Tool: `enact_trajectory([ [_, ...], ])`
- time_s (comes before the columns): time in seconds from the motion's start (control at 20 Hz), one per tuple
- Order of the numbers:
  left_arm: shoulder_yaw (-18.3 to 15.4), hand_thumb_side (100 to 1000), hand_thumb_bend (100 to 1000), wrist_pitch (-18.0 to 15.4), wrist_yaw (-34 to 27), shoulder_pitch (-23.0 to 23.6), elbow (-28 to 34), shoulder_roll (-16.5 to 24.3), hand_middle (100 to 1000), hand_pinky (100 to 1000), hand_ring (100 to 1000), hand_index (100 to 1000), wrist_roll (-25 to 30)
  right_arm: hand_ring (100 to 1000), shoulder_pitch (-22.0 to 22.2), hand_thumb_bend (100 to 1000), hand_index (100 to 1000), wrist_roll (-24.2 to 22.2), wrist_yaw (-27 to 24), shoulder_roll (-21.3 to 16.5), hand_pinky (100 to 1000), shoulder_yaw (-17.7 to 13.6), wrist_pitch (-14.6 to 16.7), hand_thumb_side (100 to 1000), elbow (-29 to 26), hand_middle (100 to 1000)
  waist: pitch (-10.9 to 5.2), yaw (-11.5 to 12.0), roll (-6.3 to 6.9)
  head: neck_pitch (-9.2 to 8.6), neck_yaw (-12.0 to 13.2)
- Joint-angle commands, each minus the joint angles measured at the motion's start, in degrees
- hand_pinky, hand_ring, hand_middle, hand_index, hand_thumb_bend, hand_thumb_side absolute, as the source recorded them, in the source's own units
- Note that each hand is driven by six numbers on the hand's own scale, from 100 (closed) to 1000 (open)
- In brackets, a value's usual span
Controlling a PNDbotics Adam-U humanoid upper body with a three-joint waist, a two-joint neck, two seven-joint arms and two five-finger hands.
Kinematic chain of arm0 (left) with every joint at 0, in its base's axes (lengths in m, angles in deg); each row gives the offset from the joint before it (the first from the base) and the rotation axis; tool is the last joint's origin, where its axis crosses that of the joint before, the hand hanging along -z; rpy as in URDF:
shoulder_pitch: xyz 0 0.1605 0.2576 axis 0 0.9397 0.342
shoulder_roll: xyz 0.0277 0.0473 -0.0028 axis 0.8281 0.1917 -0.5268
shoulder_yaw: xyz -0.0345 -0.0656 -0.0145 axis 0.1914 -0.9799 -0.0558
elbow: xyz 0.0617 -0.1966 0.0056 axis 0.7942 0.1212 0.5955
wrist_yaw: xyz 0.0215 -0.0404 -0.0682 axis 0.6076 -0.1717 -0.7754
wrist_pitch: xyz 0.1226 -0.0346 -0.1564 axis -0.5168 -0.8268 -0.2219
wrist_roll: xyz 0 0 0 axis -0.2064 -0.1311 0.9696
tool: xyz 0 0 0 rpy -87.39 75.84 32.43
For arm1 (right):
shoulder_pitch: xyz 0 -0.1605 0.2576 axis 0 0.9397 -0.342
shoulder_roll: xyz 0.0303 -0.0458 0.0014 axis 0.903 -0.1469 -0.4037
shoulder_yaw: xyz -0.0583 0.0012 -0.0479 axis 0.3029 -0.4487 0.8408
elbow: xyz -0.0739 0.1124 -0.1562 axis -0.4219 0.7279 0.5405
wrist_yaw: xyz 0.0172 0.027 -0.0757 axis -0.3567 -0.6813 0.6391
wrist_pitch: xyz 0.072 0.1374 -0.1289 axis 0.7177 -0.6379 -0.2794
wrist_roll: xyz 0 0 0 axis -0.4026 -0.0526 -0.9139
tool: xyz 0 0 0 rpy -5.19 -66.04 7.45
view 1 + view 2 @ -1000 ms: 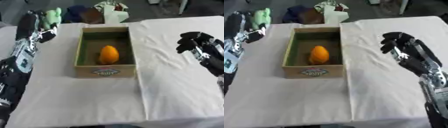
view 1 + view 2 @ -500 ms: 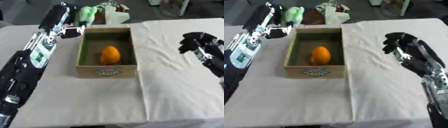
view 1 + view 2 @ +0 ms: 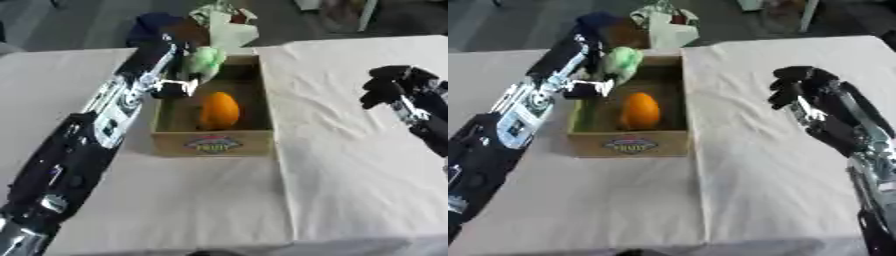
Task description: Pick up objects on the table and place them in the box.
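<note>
Over the far end of the box (image 3: 213,144), the left hand (image 3: 179,82) now holds a pale green object (image 3: 206,58), fingers curled round it. A second ago it was out left, so drop-off looks close. Orange object (image 3: 219,110) already inside. Right hand (image 3: 802,92) hovers curled, holding nothing, above the bench (image 3: 350,165).

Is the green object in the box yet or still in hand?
In hand. The left hand holds the green object above the box at its far end; only the orange object lies on the box floor.
</note>
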Motion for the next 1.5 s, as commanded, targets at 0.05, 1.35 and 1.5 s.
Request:
enact_trajectory([
  [0.05,-0.4,143,100,-2.0,-0.5,-0.9,-1.1,-0.8,388,535,426,542,0.8,612,-0.6,100,786,-0.3,-0.5,-0.5,595,-0.2,0.1,521,-0.6,623,-0.86,-0.1,-0.17,0.29,0.0],
  [1.35,-12.4,781,605,1.9,-15.2,13.0,24.9,7.7,636,624,625,766,-12.7,612,-0.3,100,786,0.4,0.1,-0.9,595,-0.9,0.1,521,-0.5,623,-0.57,2.0,0.25,-0.1,-2.2],
  [1.5,-12.3,781,605,4.6,-18.2,14.1,29.6,8.5,636,624,625,766,-11.2,612,-0.4,100,786,0.4,0.1,-0.9,595,-0.9,0.1,521,-0.5,623,-0.54,2.0,0.27,-0.13,-2.2],
])
